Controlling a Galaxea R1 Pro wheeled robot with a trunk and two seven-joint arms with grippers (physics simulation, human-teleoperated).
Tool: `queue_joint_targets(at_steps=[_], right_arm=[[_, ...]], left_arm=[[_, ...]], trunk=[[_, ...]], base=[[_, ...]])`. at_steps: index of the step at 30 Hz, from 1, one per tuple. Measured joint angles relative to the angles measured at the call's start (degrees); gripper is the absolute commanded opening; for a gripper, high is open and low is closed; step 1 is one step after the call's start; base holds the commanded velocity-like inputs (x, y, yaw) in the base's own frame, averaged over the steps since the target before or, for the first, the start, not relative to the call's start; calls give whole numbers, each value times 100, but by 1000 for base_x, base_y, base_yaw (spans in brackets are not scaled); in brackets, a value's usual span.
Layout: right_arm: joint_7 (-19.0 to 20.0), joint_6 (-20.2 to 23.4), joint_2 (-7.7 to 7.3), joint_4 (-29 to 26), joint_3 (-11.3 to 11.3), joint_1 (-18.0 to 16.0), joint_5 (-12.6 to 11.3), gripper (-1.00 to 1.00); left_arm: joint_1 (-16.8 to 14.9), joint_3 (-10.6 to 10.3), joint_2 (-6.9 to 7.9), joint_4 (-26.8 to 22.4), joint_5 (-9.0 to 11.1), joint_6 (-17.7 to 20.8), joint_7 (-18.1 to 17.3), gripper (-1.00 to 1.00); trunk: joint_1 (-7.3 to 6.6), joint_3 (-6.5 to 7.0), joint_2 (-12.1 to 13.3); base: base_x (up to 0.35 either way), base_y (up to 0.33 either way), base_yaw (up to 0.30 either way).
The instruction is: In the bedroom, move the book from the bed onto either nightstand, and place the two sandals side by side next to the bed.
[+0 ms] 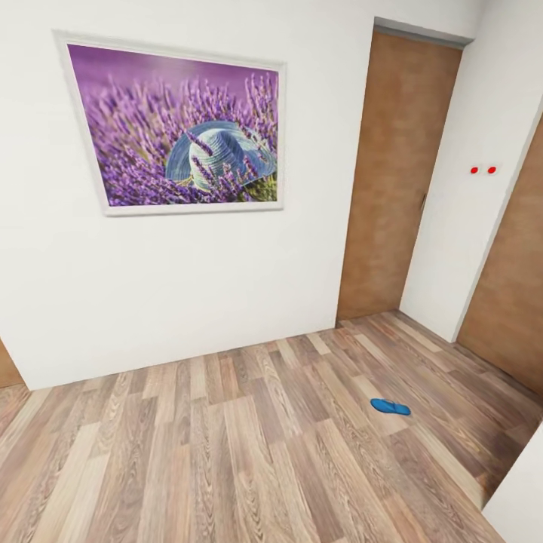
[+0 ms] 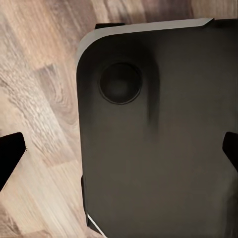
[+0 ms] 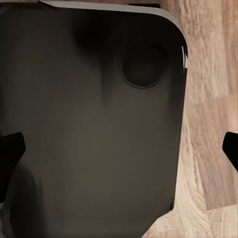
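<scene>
One bright blue sandal lies flat on the wood-plank floor, right of centre and a short way out from the brown door. The book, the bed, the nightstands and the other sandal are out of view. My left gripper hangs open over the robot's dark base plate, its black fingertips wide apart at the picture's sides. My right gripper is open in the same way above the dark base, and nothing sits between its fingertips.
A white wall with a framed lavender-and-hat picture faces me. A brown door stands at the right, with a second brown panel further right. A pale corner juts in at the lower right.
</scene>
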Motion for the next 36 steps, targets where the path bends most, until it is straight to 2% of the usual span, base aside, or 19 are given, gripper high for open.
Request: queue_joint_targets(at_steps=[36], right_arm=[[0, 2, 3, 0, 0, 0, 0, 100]], left_arm=[[0, 0, 6, 0, 0, -14, 0, 100]], trunk=[[0, 0, 0]], base=[[287, 10, 0]])
